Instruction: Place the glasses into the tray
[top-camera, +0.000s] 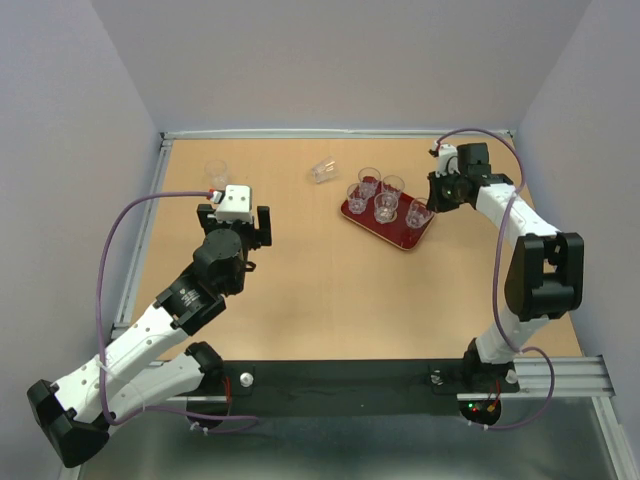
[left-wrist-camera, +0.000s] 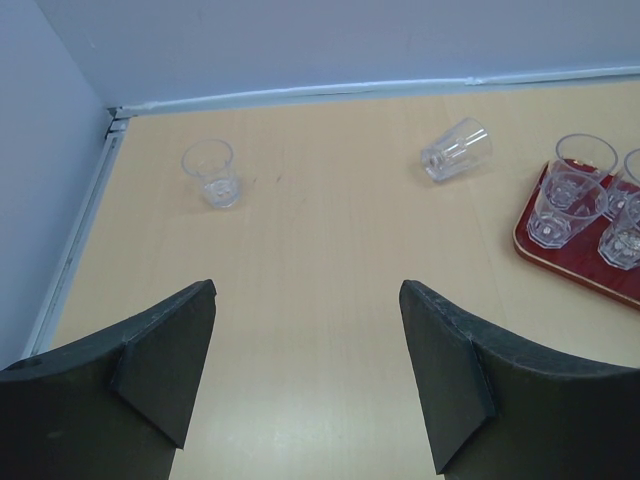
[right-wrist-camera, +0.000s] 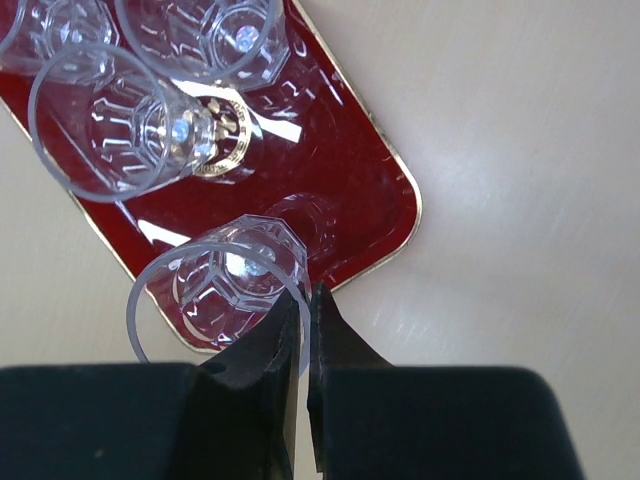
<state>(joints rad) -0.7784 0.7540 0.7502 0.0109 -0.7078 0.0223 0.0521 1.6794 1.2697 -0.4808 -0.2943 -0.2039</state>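
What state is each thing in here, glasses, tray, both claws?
Corner glass: upright, rim pinched.
Four tray glasses: upright.
Tipped glass: lying on table.
Far-left glass: upright on table.
Tray: holding five glasses.
Left gripper: open, empty.
Right gripper: shut on corner glass.

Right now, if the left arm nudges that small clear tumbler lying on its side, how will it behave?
The small clear tumbler lying on its side will probably roll, likely curving, since it narrows toward its base. Its smooth wall looks slippery, so a pinch might slide off. It seems rigid and possibly breakable.
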